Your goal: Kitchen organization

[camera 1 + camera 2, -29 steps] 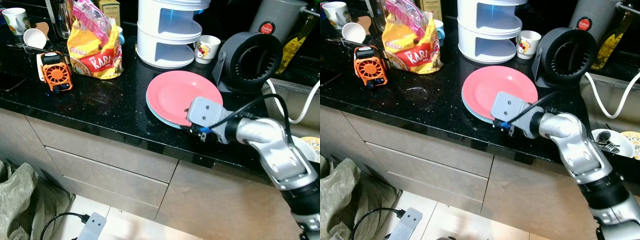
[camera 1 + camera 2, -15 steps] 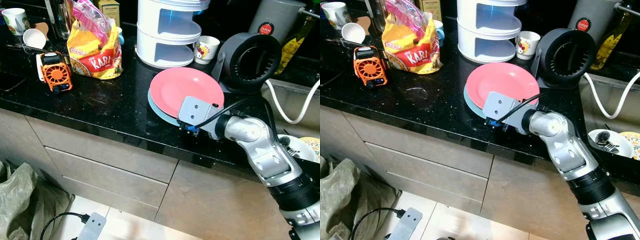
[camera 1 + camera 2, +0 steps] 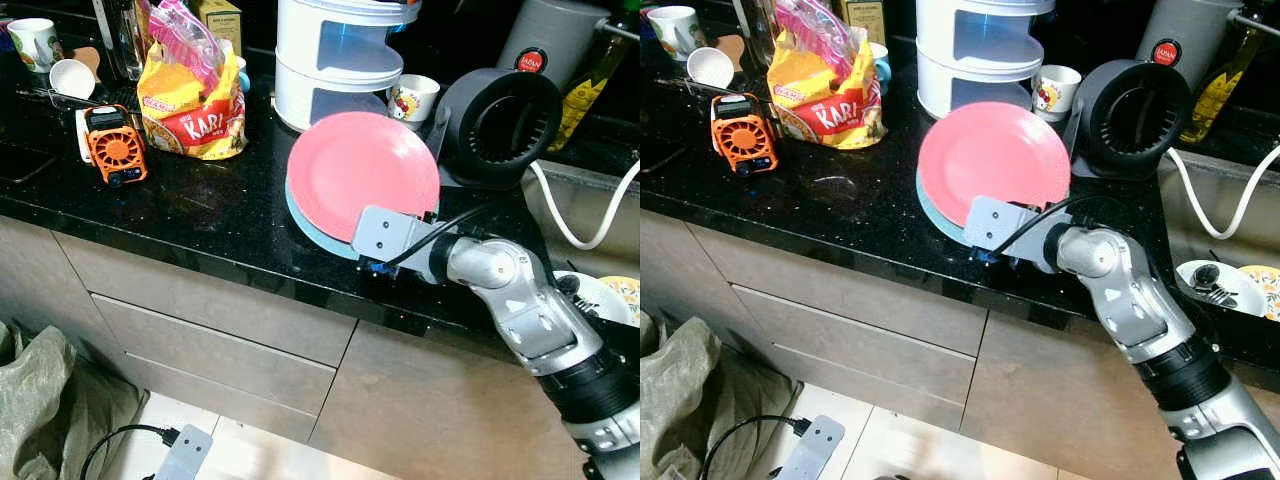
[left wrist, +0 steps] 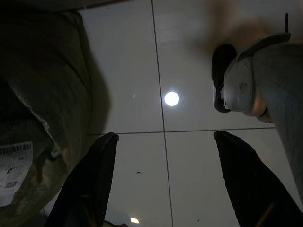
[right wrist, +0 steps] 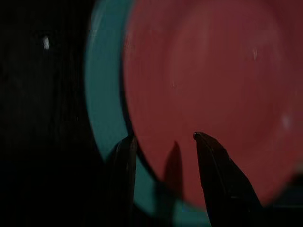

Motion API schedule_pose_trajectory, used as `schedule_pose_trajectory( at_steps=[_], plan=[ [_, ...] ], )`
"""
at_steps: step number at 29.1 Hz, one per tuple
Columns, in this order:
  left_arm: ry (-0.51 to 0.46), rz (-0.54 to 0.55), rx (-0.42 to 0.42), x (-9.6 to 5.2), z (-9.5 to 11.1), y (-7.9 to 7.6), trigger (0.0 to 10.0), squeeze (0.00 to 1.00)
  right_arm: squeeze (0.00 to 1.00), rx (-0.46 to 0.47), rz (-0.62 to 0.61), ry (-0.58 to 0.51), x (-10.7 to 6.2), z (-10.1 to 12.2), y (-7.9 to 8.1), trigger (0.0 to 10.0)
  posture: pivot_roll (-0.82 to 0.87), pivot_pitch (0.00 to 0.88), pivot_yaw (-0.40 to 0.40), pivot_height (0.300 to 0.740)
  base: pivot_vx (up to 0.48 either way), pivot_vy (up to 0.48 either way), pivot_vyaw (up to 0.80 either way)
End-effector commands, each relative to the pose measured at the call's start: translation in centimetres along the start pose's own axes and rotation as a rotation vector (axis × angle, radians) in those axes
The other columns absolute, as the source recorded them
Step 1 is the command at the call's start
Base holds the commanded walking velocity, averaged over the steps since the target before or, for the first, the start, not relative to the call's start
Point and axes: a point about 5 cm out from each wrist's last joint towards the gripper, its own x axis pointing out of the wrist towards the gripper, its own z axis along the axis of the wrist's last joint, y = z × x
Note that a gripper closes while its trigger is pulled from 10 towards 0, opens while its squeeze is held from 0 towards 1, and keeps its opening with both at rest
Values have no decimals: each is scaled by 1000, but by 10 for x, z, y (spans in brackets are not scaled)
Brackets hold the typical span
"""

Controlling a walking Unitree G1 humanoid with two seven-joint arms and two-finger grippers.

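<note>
on the black counter (image 3: pixel 230 215), near its front edge, sits the right gripper (image 5: pixel 163 142) — at the near rim of the pink plate (image 3: pixel 365 172). tilted up now, that plate, far edge high, near edge down by the fingers, resting over the teal plate (image 3: pixel 305 215) that lies flat below. just ahead of the gripper, both plates, on the far side of it. in the right wrist view, two black fingers (image 5: pixel 124 161) a little apart, one over the teal rim, the other over the pink one — looks like holding the pink rim, but hard to tell for sure. no long side to pick, round all over. much nearer than the left gripper (image 4: pixel 163 142), which hangs low over the white floor (image 4: pixel 142 56), fingers wide apart, holding nothing.
</note>
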Motion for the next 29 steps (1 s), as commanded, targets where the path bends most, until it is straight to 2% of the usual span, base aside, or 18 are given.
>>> schedule_pose_trajectory(
  at_steps=[1,10,12,14,18,22,27,29],
  plan=[
    [12,-17,2,0,-2,-6,10000,0,0,3,81,125,3,-21,15,10000,75,63,-65,740,0,0,0],
    [12,-18,1,0,-2,-6,10000,0,0,-16,64,154,3,-24,12,10000,73,63,-65,740,0,0,0],
    [12,-19,2,0,-2,-7,10000,0,0,-42,62,126,8,-17,14,10000,69,65,-63,740,0,0,0],
    [10,-21,3,0,-1,-8,10000,0,0,-62,102,62,15,-4,26,10000,69,67,-64,740,0,0,0],
    [9,-22,3,0,-1,-8,10000,0,0,-64,118,48,17,-1,30,10000,69,67,-64,740,0,0,0],
    [9,-21,3,0,-1,-8,10000,0,0,-57,126,58,17,-2,31,10000,69,68,-63,740,0,0,0],
    [12,-21,4,0,-2,-8,10000,0,0,-17,245,102,6,-11,43,10000,68,69,-63,740,0,0,0],
    [12,-21,4,0,-2,-8,10000,0,0,-17,245,102,6,-11,43,10000,68,69,-63,740,0,0,0]
  ],
)
